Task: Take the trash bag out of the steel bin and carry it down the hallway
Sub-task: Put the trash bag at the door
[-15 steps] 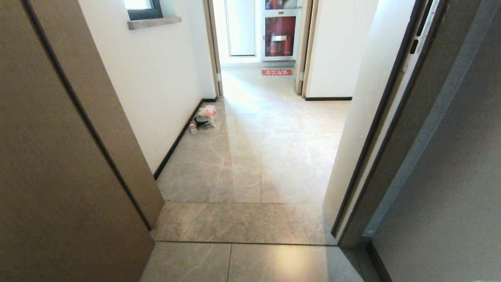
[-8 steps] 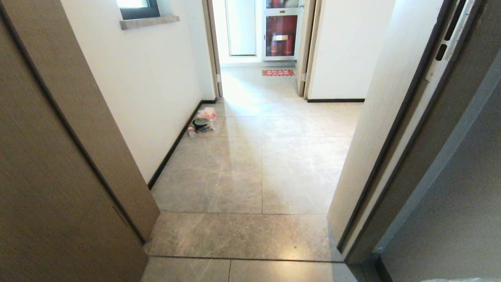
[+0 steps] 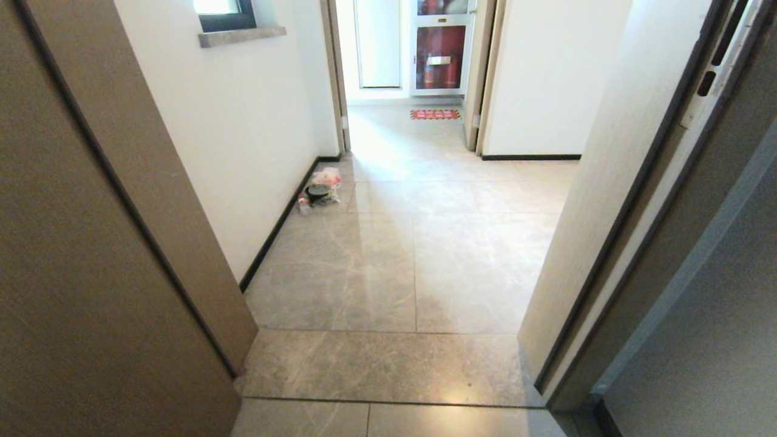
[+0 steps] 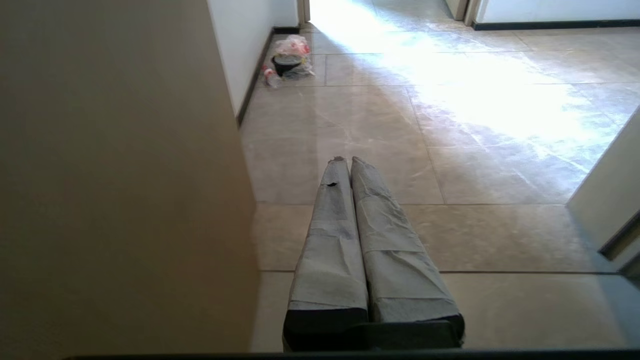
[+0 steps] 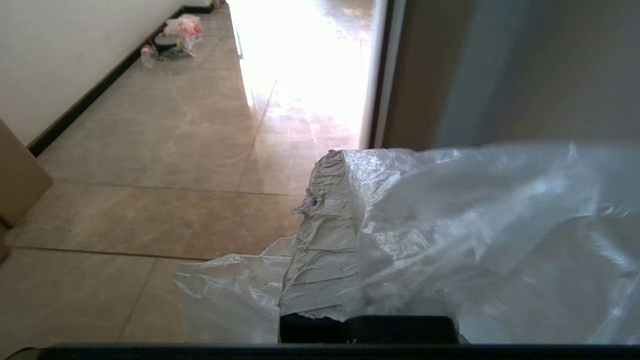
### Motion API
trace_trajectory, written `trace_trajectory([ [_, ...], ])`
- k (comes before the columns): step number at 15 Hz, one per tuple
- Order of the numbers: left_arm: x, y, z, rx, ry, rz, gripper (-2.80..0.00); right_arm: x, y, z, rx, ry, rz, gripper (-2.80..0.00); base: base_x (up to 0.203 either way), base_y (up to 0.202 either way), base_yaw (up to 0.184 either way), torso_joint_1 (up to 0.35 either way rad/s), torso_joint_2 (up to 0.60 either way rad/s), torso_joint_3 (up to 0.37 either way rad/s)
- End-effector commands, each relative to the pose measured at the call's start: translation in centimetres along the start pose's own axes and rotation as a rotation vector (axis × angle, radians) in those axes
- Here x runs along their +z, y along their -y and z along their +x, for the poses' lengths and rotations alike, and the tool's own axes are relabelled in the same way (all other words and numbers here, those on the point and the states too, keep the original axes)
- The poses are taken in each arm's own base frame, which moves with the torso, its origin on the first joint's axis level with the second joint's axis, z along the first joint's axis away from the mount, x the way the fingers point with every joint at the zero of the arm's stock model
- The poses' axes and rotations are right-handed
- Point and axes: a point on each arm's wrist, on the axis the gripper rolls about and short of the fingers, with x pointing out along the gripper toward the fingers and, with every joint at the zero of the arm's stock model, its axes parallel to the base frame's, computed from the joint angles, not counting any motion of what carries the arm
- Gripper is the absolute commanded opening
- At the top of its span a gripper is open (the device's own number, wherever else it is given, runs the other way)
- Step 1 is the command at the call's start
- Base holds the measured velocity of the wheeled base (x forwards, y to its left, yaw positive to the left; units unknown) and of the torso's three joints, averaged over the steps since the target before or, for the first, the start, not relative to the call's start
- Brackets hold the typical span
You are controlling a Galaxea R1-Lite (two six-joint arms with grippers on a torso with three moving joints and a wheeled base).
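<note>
Right wrist view shows the trash bag [image 5: 480,235] draped over and around the right claw [image 5: 325,220], which is closed on a gathered fold of the film — the bag is out of the bin and carried at the robot's right side, clear of the floor. The film is thin, clear and crinkled; judge it very light, limp and slippery, and liable to tear or slide free if pinched on a single layer. The soundest hold is a bunched neck of several layers, not the loose billowing skirt. The left claw [image 4: 345,162] is closed on nothing, held out level over the tiles. Ahead lies the hallway [image 3: 388,267], glossy and sunlit, with a small heap of litter [image 3: 320,189] against the left skirting. The door frame [image 3: 613,230] on the right is close to the trailing film.
</note>
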Motion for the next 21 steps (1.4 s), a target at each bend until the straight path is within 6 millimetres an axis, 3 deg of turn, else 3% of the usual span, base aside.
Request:
trace_trajectory([
  [1,0.00,0.00,0.00,0.001,0.000,-0.001,-2.80,-0.04,0.00,0.02,0.002,-0.002,-0.001,-2.80,0.000,0.197,0.002,-0.002,0.00,-0.002],
  [4,0.00,0.00,0.00,0.001,0.000,-0.001,-2.80,-0.04,0.00,0.02,0.002,-0.002,-0.001,-2.80,0.000,0.145,0.000,0.001,0.00,0.005],
  [9,0.00,0.00,0.00,0.002,0.000,-0.002,-2.80,-0.04,0.00,0.02,0.002,-0.002,-0.001,-2.80,0.019,0.000,-0.002,0.000,0.00,0.001],
  [21,0.00,0.00,0.00,0.002,0.000,-0.002,-2.80,-0.04,0.00,0.02,0.002,-0.002,-0.001,-2.80,0.189,0.000,0.000,0.002,0.00,0.004],
])
